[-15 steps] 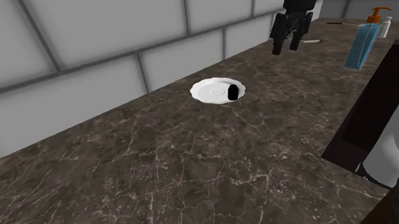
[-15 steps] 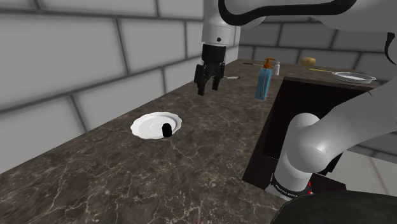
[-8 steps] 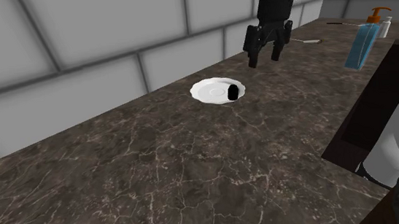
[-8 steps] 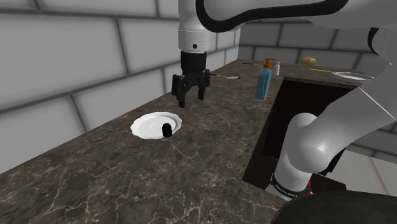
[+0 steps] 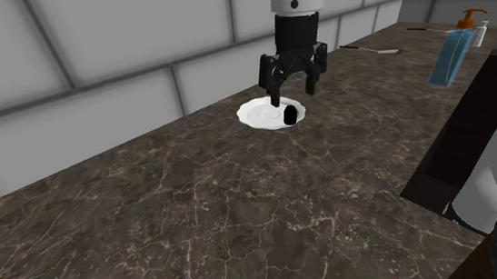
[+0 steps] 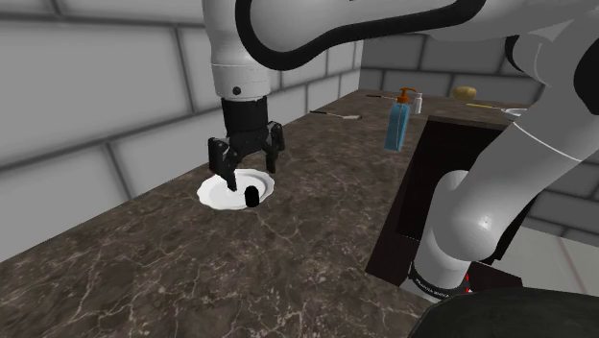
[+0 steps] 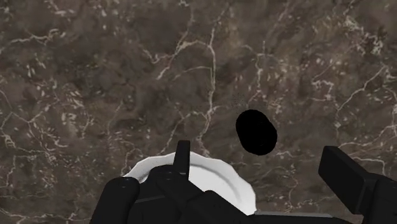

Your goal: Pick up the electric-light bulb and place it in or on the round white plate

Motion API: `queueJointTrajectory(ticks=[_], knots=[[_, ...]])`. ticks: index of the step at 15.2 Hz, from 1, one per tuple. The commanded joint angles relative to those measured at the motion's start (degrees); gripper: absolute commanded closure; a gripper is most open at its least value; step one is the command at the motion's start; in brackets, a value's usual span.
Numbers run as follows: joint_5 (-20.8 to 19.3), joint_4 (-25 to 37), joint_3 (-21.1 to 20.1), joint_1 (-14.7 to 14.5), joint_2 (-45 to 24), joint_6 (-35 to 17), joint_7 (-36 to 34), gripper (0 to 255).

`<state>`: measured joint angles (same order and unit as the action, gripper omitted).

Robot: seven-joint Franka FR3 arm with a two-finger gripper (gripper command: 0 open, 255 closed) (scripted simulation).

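Observation:
The bulb (image 5: 290, 115) (image 6: 252, 197) is drawn as a small, plain black rounded object. It stands on the dark marble counter at the rim of the round white plate (image 5: 259, 113) (image 6: 221, 192). My gripper (image 5: 292, 93) (image 6: 251, 174) hangs open just above the bulb and the plate, pointing straight down, and holds nothing. In the wrist view the bulb (image 7: 256, 132) lies below the gap between the spread fingers of the gripper (image 7: 259, 159), about midway between them, with the plate (image 7: 210, 177) beside it.
A grey tiled wall (image 5: 123, 71) runs close behind the plate. A blue soap dispenser (image 5: 450, 52) (image 6: 396, 125) stands beside a dark sink recess (image 5: 483, 134). A thin utensil (image 5: 372, 49) lies on the counter farther back. Another plate (image 6: 533, 116) and a yellow object (image 6: 467, 92) sit far off.
The gripper has travelled toward the shoulder view's left and down, from near the utensil to just above the bulb and plate. It stayed open. The bulb and plate have not moved.

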<state>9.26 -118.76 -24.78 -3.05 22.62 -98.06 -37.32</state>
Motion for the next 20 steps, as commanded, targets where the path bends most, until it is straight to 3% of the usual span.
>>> queueJointTrajectory(ticks=[1,7,15,16,20], knots=[[-0.10,-0.11,-0.95,-0.06,-1.01,-0.95,-1.38,0],[0.26,-5.15,-1.49,-0.30,-1.00,-5.99,-1.24,0],[0.26,-5.15,-1.49,-0.30,-1.00,-5.98,-1.24,0],[0.26,-5.15,-1.49,-0.30,-1.00,-5.98,-1.24,255],[0.26,-5.14,-1.49,-0.30,-1.00,-5.97,-1.24,255]])
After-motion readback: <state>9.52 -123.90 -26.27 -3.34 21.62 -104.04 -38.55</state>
